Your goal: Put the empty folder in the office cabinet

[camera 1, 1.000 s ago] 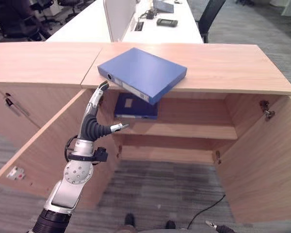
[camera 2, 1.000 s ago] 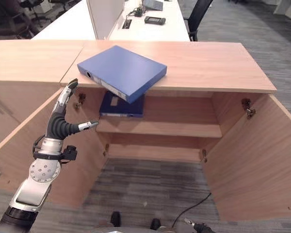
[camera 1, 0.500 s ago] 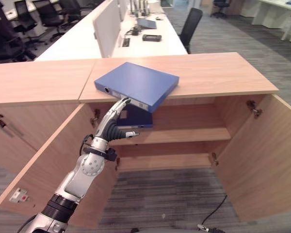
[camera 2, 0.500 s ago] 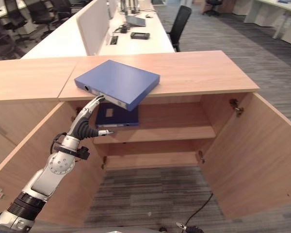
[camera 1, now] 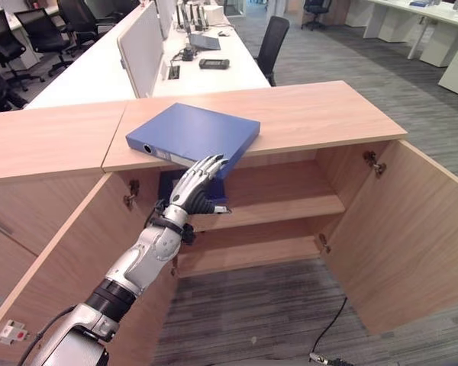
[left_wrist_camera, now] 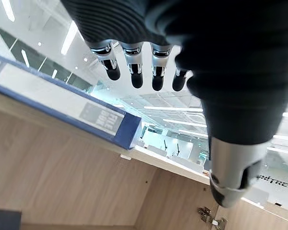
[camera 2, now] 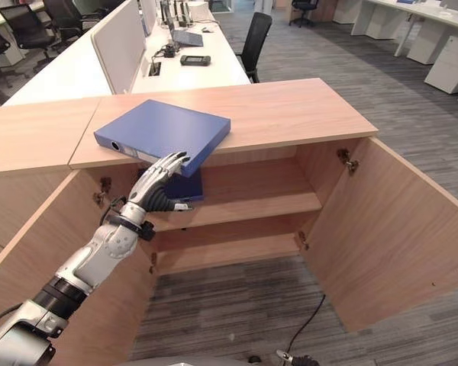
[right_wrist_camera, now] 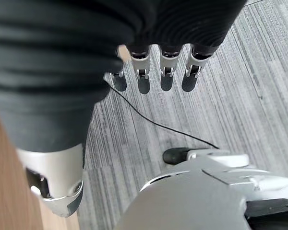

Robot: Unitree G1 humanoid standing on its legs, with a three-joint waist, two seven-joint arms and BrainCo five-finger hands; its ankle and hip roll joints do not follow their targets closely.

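A blue folder (camera 1: pixel 195 136) lies flat on the wooden cabinet top (camera 1: pixel 313 114), its front corner jutting over the edge. My left hand (camera 1: pixel 189 197) reaches up from below, open, with straight fingers just in front of that overhanging edge; the left wrist view shows the fingers (left_wrist_camera: pixel 134 72) beside the folder's labelled spine (left_wrist_camera: pixel 62 103). Behind the hand, a second, darker blue folder (camera 1: pixel 166 187) lies on the upper shelf (camera 1: pixel 290 210) inside the cabinet. My right hand (right_wrist_camera: pixel 153 76) hangs open over the grey carpet.
Both cabinet doors stand wide open, the left door (camera 1: pixel 61 259) beside my arm and the right door (camera 1: pixel 416 229) at the far side. A lower shelf (camera 1: pixel 252 252) sits beneath. Behind the cabinet are a white desk (camera 1: pixel 99 72) and a black chair (camera 1: pixel 273 42).
The camera has shifted. My left hand has moved right along the folder's front edge and is now in front of its overhanging corner. The folder has stayed on the cabinet top.
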